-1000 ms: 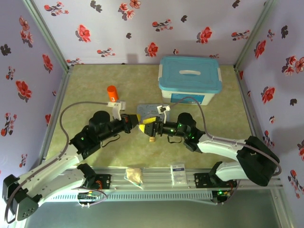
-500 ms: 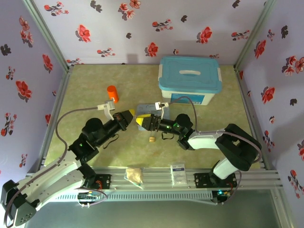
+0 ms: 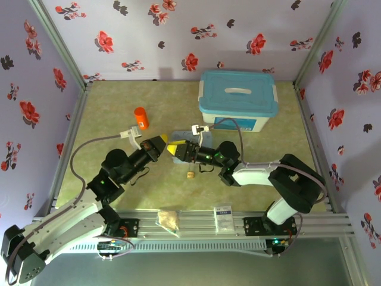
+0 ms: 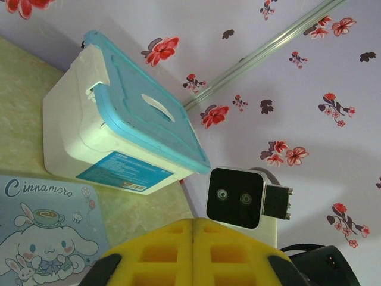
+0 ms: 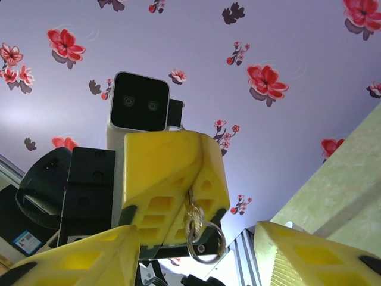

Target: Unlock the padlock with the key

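The key (image 5: 194, 225) is pinched in the left end effector (image 3: 161, 145); the right end effector (image 3: 177, 151) is held apart, empty. The padlock (image 3: 190, 174) is seen ungripped on the worktop (image 3: 119, 107) just nearer; insertion and turning are judged undone.

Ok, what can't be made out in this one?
The key: right wrist view, blade buried in the shut left hand; a ring hangs out.
The padlock: top view, too small to tell whether its shackle is open.
The cartoon tin: left wrist view, cut off by frame edges.
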